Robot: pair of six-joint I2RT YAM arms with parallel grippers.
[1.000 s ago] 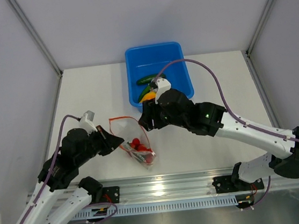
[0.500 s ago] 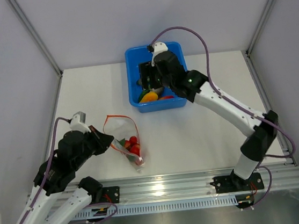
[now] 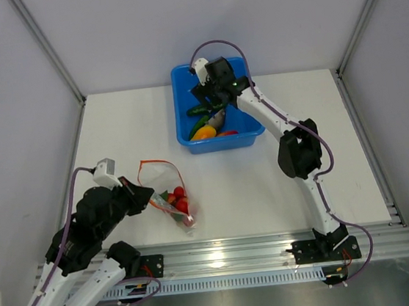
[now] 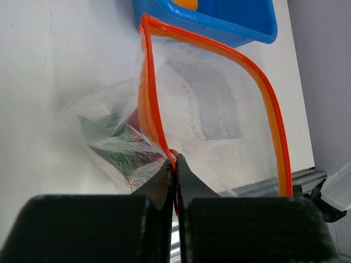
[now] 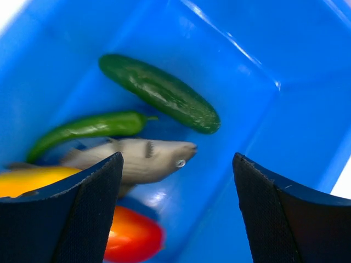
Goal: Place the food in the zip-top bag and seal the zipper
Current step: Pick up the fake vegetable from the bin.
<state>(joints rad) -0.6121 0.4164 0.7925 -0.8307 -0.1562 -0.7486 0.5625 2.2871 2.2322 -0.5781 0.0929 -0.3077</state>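
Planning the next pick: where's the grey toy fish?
Right wrist view, left of centre: the grey toy fish lies in the blue plastic tub, below the green pepper.

**No legible writing in any view**

The only printing in sight is a grey printed patch (image 4: 208, 98) on the clear wall of the zip-top bag (image 4: 247, 159), seen from the left wrist. It lies just off the picture's centre toward 1 o'clock. It is a slanted dark block running from 11 o'clock down to 5 o'clock. Pale rows of small lettering cross its 5 o'clock end, and a fainter line runs along its 8 o'clock side. The characters are blurred by the crinkled plastic, and no word, brand or number can be made out. From the top camera the bag is too small to show the patch.
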